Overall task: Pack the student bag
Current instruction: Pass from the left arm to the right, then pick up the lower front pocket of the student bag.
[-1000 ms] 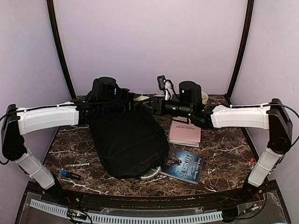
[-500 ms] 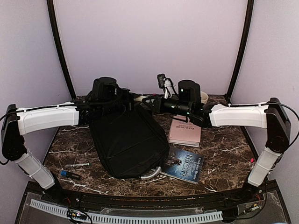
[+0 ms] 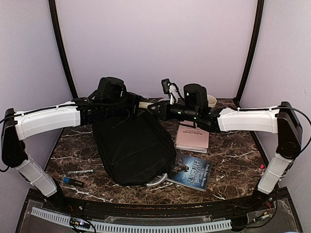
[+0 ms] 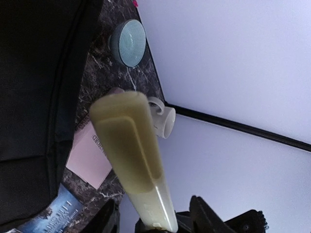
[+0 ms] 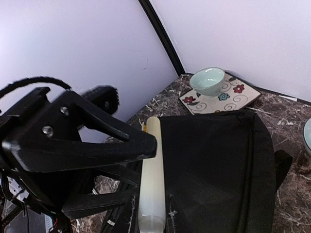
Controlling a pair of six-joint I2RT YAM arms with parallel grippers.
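Lavender walls (image 3: 155, 43) stood around a dark marble table (image 3: 233, 155). On it the student bag (image 3: 133, 148) lay flat in the middle, with its grey-white handle (image 3: 156, 183) toward my bases. Both my arms reached over its far end. To its right lay a pink book (image 3: 192, 137) and, nearer to me, a dark blue book (image 3: 191, 171) just beside the handle. A long cream case (image 4: 133, 155) was between my two grippers. My right gripper (image 3: 156, 108) seemed clenched on one end. My left gripper (image 3: 135, 102) had its jaws apart around the other end. A white cup (image 4: 163, 121) stood near the back wall. A thin pen (image 3: 80, 171) and a dark marker (image 3: 73, 182) lay left of the bag.
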